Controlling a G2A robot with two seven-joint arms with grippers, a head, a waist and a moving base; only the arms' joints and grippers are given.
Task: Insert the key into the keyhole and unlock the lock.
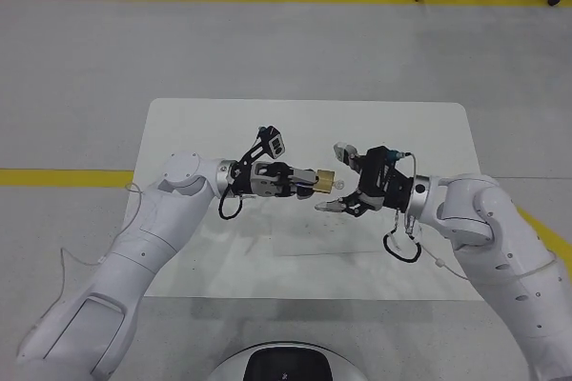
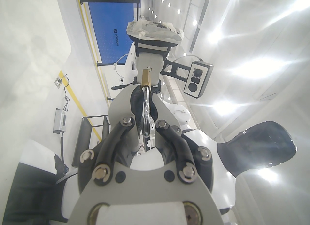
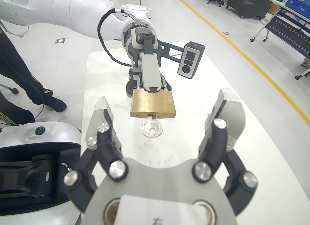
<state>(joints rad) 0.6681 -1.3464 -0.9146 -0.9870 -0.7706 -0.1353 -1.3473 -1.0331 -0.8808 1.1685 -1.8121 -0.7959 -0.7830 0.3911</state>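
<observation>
Clamping brass padlock [image 3: 153, 103] in left gripper [image 1: 303, 181], key [image 3: 152, 128] seated in keyhole [image 3: 152, 114], right gripper [image 1: 336, 178] fingers [image 3: 225, 104] apart; could wrench padlock loose if pinching key off-centre

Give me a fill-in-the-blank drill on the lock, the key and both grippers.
1. The left gripper is shut on the brass ___.
2. On the padlock, the key sits in the ___.
3. The right gripper is ___, with its fingers on either side of the key and apart from it.
Missing words: padlock; keyhole; open.
</observation>
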